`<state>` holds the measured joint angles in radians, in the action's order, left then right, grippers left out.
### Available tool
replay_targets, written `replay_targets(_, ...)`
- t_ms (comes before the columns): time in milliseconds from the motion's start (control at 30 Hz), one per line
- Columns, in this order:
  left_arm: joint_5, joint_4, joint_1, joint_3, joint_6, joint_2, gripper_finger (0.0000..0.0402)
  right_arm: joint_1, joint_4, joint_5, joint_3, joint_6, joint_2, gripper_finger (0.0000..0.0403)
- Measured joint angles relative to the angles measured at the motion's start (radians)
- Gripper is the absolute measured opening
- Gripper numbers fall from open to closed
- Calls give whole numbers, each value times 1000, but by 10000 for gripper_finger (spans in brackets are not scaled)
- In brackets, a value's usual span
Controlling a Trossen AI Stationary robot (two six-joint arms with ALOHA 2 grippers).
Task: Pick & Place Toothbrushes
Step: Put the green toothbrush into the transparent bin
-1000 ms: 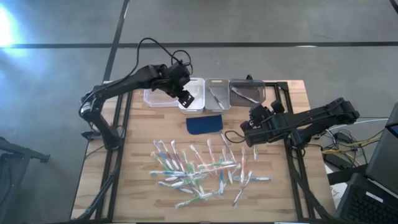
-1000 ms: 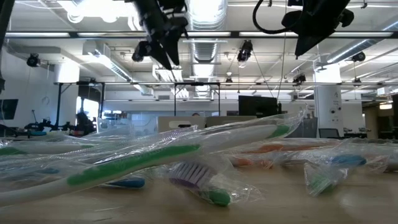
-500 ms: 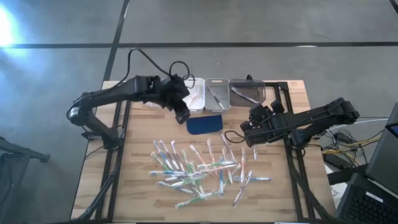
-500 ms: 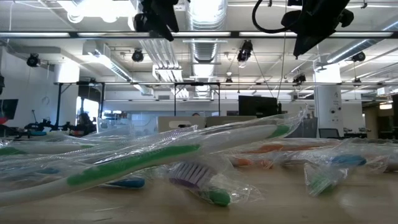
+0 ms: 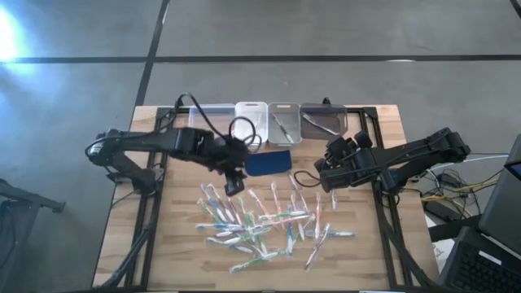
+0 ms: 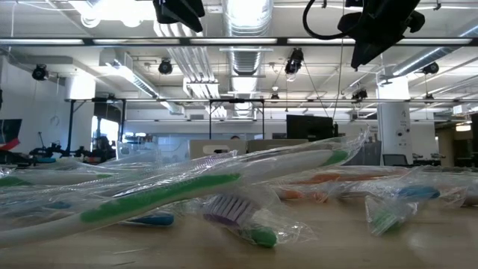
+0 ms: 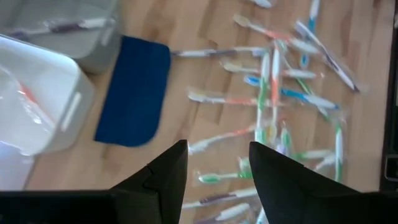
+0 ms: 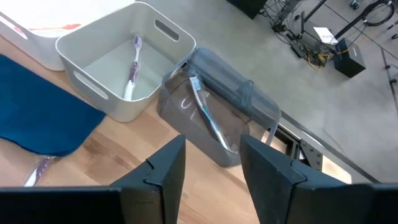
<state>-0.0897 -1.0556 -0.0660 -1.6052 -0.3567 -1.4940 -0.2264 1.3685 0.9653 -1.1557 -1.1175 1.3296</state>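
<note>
Several toothbrushes (image 5: 260, 220) in clear wrappers lie scattered on the near half of the wooden table (image 5: 366, 252); they fill the foreground of the low view (image 6: 187, 190). My left gripper (image 5: 234, 184) hovers open above the pile's far-left corner, beside the blue pad (image 5: 268, 162), with nothing between its fingers (image 7: 217, 168). My right gripper (image 5: 329, 155) hangs open and empty (image 8: 211, 168) right of the pad, pointing at the bins along the far edge.
A row of bins stands at the far edge: a clear one (image 5: 210, 115), a white one (image 5: 251, 120) holding an orange-marked brush (image 7: 31, 99), a light grey one (image 8: 118, 59) with a purple brush, and a smoky one (image 8: 214, 115) with a blue brush. Cables trail off the arms.
My left gripper has swung from above the white bin toward the table's near edge, past the left end of the blue pad, and now hangs over the far-left corner of the toothbrush pile. It carries nothing. The toothbrushes lie as before.
</note>
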Motion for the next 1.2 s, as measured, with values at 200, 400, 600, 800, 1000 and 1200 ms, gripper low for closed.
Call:
replay_targets(200, -13, 31, -65, 68, -12, 0, 177, 0, -4, 0, 0, 0, -1, 166)
replay_targets(400, -14, 62, -107, 150, -35, 0, 177, 0, -18, 0, 0, 0, -1, 182)
replay_targets(600, -13, 109, -170, 235, -72, 1, 177, 0, -20, 0, 0, 0, -1, 196)
replay_targets(800, -6, 225, -261, 318, -117, 0, 177, 0, -22, 0, 0, 0, -1, 205)
replay_targets(1000, -7, 362, -335, 386, -152, -1, 177, 0, -23, 0, 0, 0, -1, 213)
replay_targets(1200, -7, 514, -373, 463, -141, -3, 177, 0, -25, 0, 0, 0, -1, 221)
